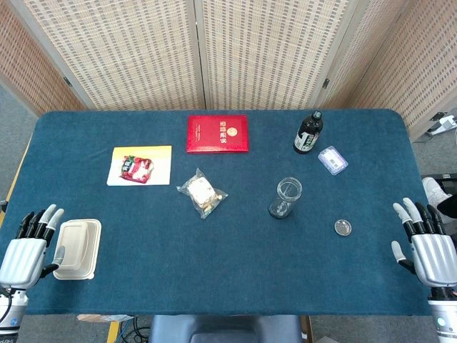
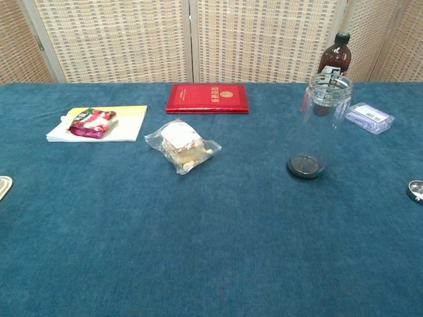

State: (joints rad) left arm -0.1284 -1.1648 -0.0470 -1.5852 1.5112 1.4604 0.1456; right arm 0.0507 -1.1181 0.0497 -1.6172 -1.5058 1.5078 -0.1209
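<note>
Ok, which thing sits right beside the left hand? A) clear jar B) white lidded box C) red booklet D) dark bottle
B: in the head view the white box lies right against the left hand at the table's near left edge.

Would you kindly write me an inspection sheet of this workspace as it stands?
Surface: table under a dark blue cloth, flat.
Job's things: beige lidded box at the left edge, the left hand's thumb beside it; whether they touch cannot be told. Small round lid lies nearest the right hand.
Clutter: red booklet, pink pouch on a yellow-white card, bagged snack, clear lidless jar, dark bottle, small clear case.
Hands: left hand and right hand both hold nothing, fingers apart.
Cables: a few below the front edge.
Surroundings: woven folding screens behind, grey floor.
</note>
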